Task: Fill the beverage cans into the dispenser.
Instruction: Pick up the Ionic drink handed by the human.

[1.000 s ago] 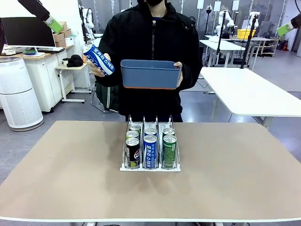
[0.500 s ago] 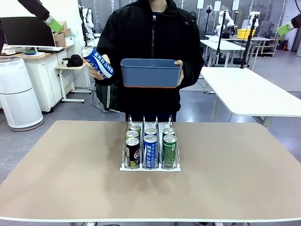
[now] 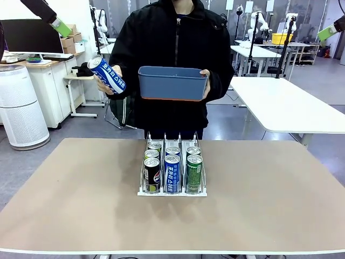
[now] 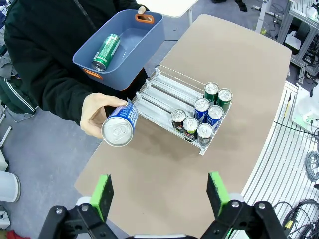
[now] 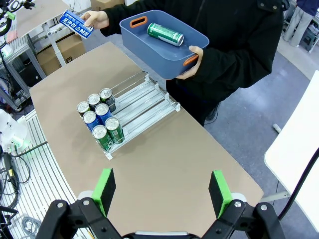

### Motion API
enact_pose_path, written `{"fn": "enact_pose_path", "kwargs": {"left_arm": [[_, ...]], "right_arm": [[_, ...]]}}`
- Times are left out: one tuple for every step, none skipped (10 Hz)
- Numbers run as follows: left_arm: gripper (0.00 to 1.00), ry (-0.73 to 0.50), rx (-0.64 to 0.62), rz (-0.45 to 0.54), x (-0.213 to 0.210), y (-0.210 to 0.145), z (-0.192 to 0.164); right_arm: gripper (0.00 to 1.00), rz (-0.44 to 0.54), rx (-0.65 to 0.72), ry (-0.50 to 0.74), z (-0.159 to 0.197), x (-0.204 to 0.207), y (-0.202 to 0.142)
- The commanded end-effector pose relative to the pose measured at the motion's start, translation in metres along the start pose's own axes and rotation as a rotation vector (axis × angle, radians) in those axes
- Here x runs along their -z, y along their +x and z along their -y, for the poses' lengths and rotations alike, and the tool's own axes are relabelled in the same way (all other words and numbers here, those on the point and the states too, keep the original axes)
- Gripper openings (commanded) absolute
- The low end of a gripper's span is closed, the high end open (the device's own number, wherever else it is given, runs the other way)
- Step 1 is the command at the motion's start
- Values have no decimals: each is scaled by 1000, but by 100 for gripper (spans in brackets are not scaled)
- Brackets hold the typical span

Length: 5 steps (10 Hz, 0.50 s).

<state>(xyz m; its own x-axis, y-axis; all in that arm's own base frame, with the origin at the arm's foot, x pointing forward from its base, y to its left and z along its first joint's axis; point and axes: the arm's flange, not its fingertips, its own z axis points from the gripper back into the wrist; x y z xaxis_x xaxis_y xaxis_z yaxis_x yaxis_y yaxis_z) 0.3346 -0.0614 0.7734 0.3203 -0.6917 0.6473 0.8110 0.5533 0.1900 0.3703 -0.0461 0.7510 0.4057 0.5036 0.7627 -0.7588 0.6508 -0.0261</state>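
The white three-lane dispenser stands at the middle of the table and holds several beverage cans at its near end: black-and-yellow, blue and green. Across the table a person holds a blue can tilted in one hand and a blue bin in the other. In the wrist views a green can lies inside the bin, and the dispenser's far halves are bare. My left gripper and right gripper hang high above, open, holding nothing.
The tan table has bare room on both sides of the dispenser. Off the table, a white air purifier stands far left and a white table far right.
The person's hand has lowered the blue can a little and shifted it leftward. Bin, dispenser and both grippers stay as they were.
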Motion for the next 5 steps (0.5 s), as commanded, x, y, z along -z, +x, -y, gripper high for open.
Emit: {"fn": "enact_pose_path", "kwargs": {"left_arm": [[100,-6,7,-7,0,0,-2],[100,0,0,0,0,0,0],[100,42,-20,-16,13,4,-9],[100,43,-36,-21,23,5,-17],[100,29,-28,-28,30,3,-23]], "right_arm": [[100,3,5,12,-1,1,1],[100,3,5,12,-1,1,1],[100,3,5,12,-1,1,1],[100,3,5,12,-1,1,1],[100,3,5,12,-1,1,1]]}}
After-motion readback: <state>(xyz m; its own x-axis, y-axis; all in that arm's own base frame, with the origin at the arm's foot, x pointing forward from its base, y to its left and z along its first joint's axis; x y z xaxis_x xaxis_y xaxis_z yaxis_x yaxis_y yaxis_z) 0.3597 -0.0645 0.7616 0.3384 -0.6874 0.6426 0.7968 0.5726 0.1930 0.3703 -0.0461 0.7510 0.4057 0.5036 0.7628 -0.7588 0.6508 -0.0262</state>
